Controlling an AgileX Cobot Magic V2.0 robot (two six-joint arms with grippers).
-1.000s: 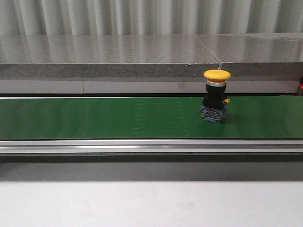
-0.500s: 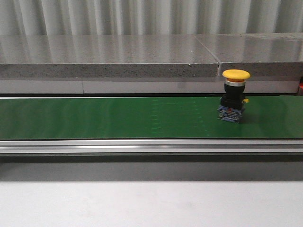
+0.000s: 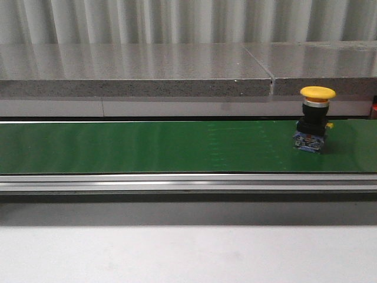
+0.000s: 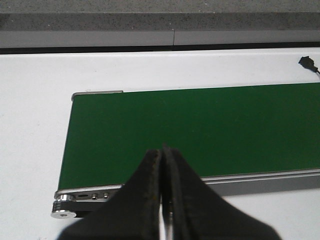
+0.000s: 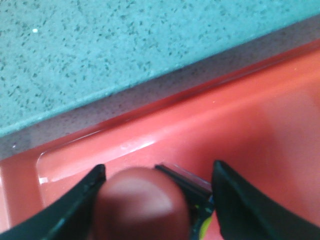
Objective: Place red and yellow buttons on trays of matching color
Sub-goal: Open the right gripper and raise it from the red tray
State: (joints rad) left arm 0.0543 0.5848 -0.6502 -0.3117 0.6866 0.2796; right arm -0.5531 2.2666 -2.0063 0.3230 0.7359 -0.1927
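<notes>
A yellow button [image 3: 317, 118] with a black body and blue base stands upright on the green conveyor belt [image 3: 147, 147], far right in the front view. Neither gripper shows in that view. In the right wrist view, a red button [image 5: 142, 202] lies tilted inside the red tray [image 5: 250, 115], between the spread fingers of my right gripper [image 5: 157, 172], which is open. My left gripper [image 4: 163, 150] is shut and empty, hovering over the near rail at the belt's left end. The yellow tray is out of view.
A grey stone ledge [image 3: 135, 68] runs behind the belt, and a metal rail [image 3: 177, 181] runs along its front. White tabletop [image 4: 30, 125] surrounds the belt's left end. A speckled counter [image 5: 100, 50] borders the red tray.
The yellow button has ridden the belt steadily to the right, from right of centre to near the right edge of the front view.
</notes>
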